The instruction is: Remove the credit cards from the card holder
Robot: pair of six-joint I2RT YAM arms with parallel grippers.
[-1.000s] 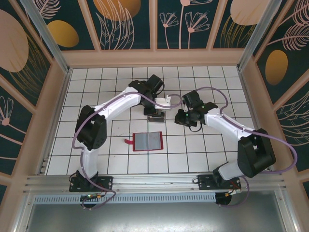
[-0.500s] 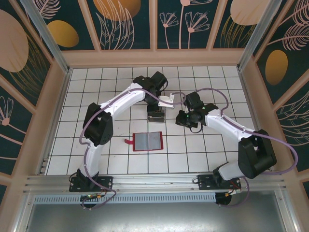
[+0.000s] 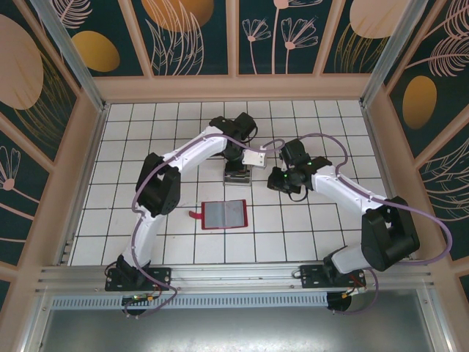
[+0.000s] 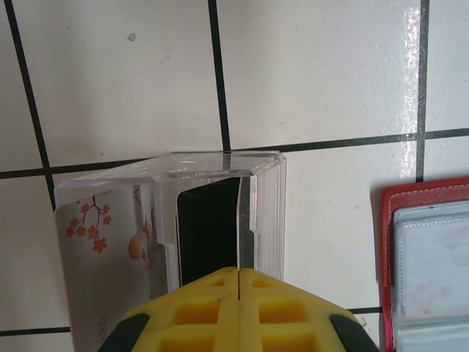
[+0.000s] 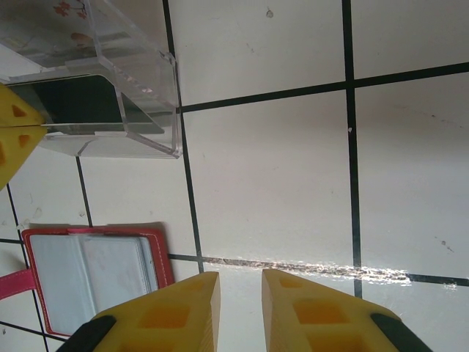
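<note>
Where it lies nearest the arm bases, card holder: small red folding case (image 3: 223,214), spread open and flat on the white tiled tabletop (image 3: 146,147), grey inner side up; it is in the same place as a second ago.
Pockets: in the wrist views the grey sleeves look flat, though whether any card is left in them I cannot tell.
Right tool: yellow fingers (image 5: 240,293) a little apart with bare tile showing between them, hovering just beyond the card holder; it has hardly moved.
Clear plastic box: small rectangular transparent case (image 4: 267,198) just past the card holder, not shifted; a dark flat card (image 4: 205,227) stands inside it, with a pale blossom-printed card (image 4: 95,242) beside.
Left tool: yellow fingers (image 4: 238,293) pressed together right at the box's open side; whether a thin card is nipped edge-on between them I cannot tell.
Change: over the last second the white left arm (image 3: 190,150) has folded its elbow inward toward the middle, while its tool has stayed at the box.
Meaning: likely a placing step, with at least one card already out of the holder.
</note>
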